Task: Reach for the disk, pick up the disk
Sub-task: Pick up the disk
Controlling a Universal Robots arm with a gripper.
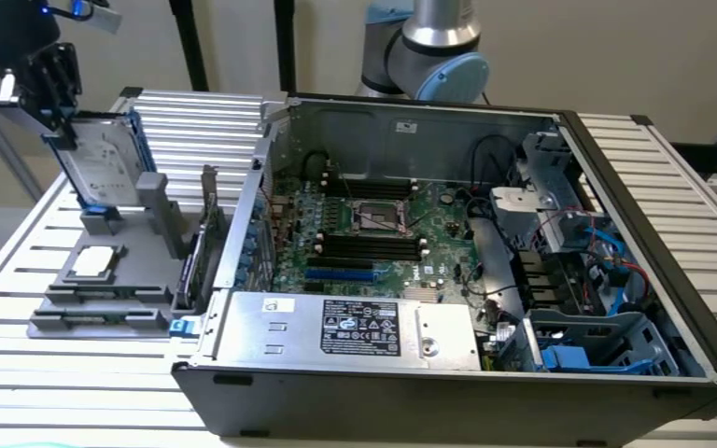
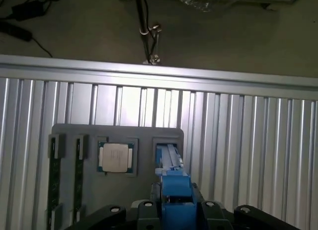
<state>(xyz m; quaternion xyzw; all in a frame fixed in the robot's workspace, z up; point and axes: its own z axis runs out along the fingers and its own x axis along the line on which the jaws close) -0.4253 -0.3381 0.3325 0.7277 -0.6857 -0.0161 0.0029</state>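
Clamped onto the disk (image 1: pixel 90 173), pinching the top of its blue frame (image 2: pixel 175 188) from both sides, with no gap to be seen between jaws and plastic in the wrist view. Carried upright under the gripper (image 1: pixel 57 121), silver face turned toward the exterior camera, blue edge running down the far side.

Reaches down with its lower end to the slot (image 2: pixel 166 143) of the gray holder tray (image 1: pixel 109 280). Touching the slot or just clear of it: cannot tell from either view. Lined up straight over that slot in the wrist view.

Beside the slot, in a recess of the same tray, the small square chip (image 2: pixel 115 157), lying flat and apart from the jaws. Under the tray, the slatted metal worktop (image 1: pixel 35 373). Toward the exterior view's right, well apart from the gripper, the open computer case (image 1: pixel 458 397) with the labelled power-supply box (image 1: pixel 358 331) at its near edge.

By way of judgement: reach finished and grasp made, so most of the task done. Lift at best barely begun, with the disk low over the tray. Left, as far as can be judged, only a clear rise out of the slot and off the tray.
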